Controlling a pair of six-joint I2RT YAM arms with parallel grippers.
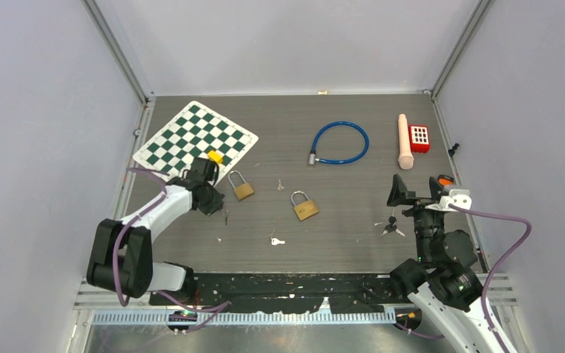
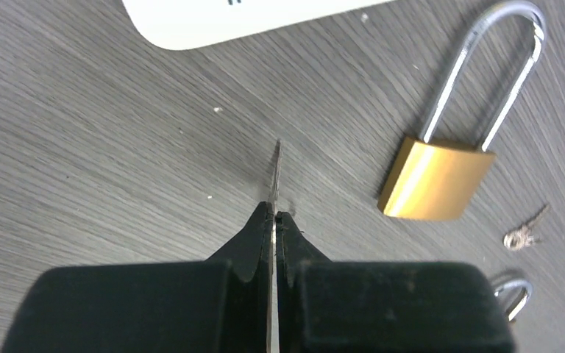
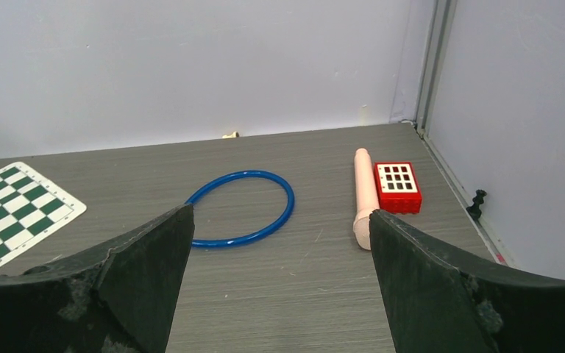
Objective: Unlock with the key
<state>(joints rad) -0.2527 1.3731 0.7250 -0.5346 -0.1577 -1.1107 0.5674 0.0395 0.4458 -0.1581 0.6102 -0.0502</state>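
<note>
Half hidden in the pressed-together left gripper (image 2: 274, 218): thin silver metal key (image 2: 276, 170), probably; at its 2 o'clock, near but apart, brass padlock with silver shackle (image 2: 435, 180). Right gripper (image 3: 279, 215) spread wide, empty.

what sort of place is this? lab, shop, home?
Most likely a lab test cell: plain panel walls on aluminium rails box in the table, with unrelated props scattered: chessboard mat, blue cable lock, brass padlock.

Bow of the key (image 2: 277, 170) was hidden inside the left hand (image 2: 274, 215); second padlock (image 2: 513, 285) was mostly covered by it.
</note>
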